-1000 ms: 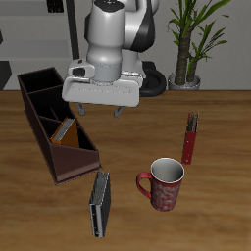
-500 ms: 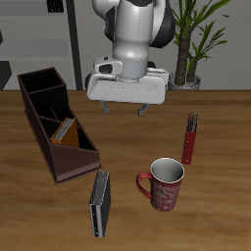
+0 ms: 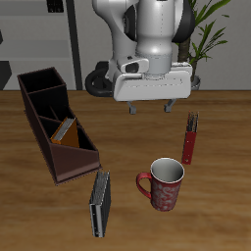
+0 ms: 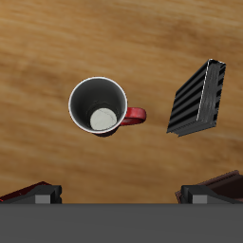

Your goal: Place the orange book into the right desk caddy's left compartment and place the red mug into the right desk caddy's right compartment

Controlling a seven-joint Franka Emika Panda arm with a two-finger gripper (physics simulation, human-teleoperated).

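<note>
The orange book point(image 3: 67, 130) leans inside the sloped, low-fronted end section of the dark maroon right desk caddy point(image 3: 46, 116). The red mug point(image 3: 164, 184) stands upright on the table near the front edge, with its handle toward the grey-black book. The wrist view shows the mug point(image 4: 100, 106) from above, with a white inside. My gripper point(image 3: 152, 106) hangs open and empty high above the table, farther back than the mug and apart from it. Its fingertips point(image 4: 33, 195) show spread wide in the wrist view.
A grey-black book point(image 3: 100, 203) lies near the front edge between caddy and mug; it also shows in the wrist view point(image 4: 197, 98). A slim red book point(image 3: 189, 139) stands behind the mug. A potted plant point(image 3: 191, 44) stands at the back.
My gripper has moved from beside the caddy across the table toward the red book side and risen a little. It stays open and empty. Nothing on the table has moved.
</note>
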